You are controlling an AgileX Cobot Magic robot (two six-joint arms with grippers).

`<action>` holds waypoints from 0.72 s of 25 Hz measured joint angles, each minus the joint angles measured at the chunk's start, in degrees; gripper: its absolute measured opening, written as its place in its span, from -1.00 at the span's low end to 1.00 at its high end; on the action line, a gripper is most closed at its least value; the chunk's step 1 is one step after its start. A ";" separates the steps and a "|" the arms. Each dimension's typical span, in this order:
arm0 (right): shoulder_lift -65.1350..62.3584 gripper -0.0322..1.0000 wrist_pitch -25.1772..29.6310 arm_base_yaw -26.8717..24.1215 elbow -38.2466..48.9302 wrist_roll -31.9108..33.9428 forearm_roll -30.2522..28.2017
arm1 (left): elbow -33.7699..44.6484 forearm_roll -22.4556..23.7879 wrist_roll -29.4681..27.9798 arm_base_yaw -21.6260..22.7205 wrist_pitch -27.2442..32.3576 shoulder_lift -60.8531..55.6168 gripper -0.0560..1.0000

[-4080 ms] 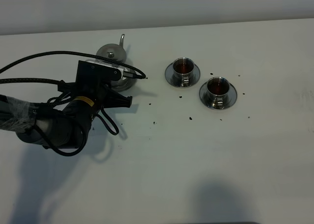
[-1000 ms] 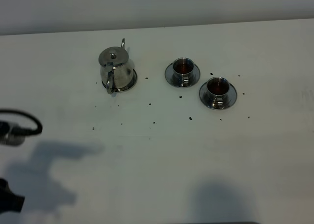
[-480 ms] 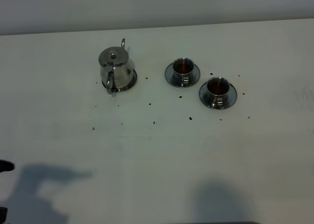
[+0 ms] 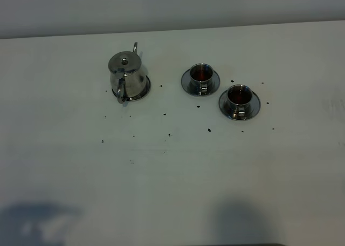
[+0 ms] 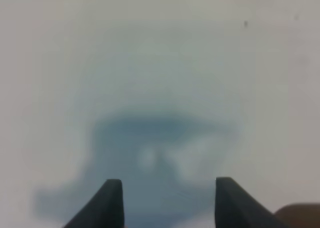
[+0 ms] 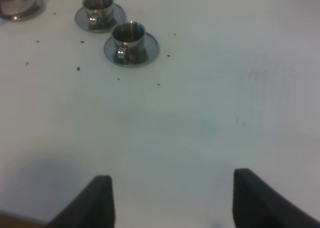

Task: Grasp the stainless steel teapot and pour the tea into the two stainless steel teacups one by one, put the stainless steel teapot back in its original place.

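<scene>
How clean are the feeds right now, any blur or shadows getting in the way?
Exterior high: sharp; teapot and both cups clear, soft shadows along the table's near edge. Left wrist: blurred, mostly a blue-grey shadow beyond the open left gripper. Right wrist: slightly soft, cups readable, right gripper open.

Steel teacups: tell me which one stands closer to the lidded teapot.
The small shiny steel teacup farther back; the other tea-filled steel cup sits beyond it from the rounded steel teapot.
</scene>
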 joint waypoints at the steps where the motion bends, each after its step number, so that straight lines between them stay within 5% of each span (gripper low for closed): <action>1: 0.00 0.04 0.00 0.00 0.00 0.00 0.00 | 0.00 -0.48 0.51 0.00 0.00 -1.85 -0.05; 18: 0.00 0.04 0.00 0.00 0.00 0.00 0.00 | 0.12 -1.34 1.73 -2.92 0.11 -11.00 -0.07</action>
